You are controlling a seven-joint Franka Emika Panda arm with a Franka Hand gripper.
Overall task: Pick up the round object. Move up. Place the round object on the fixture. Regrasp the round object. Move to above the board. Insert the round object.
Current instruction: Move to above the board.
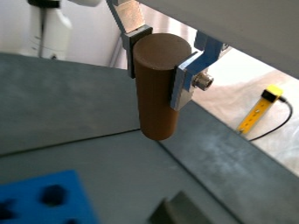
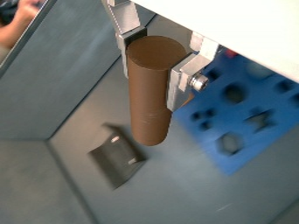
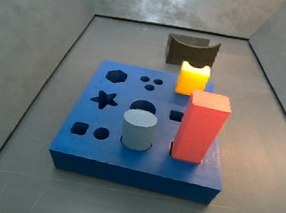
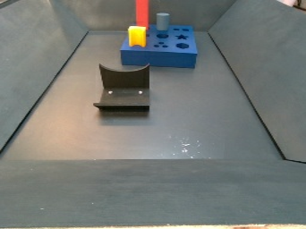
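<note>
Grey walls slope down to a dark floor (image 4: pixel 167 125); on it we see the fixture (image 4: pixel 122 88) standing apart from the board (image 3: pixel 129 127); in both side views the board carries a yellow-orange block (image 3: pixel 194 79), a red block (image 3: pixel 202 128) and a light grey cylinder (image 3: pixel 139 129); in both wrist views our claw (image 1: pixel 166 63) hangs above the floor, its silver fingers (image 2: pixel 184 77) clamped on the round object (image 2: pixel 152 87), which hangs tilted well above the fixture and the board; neither side view shows the claw.
</note>
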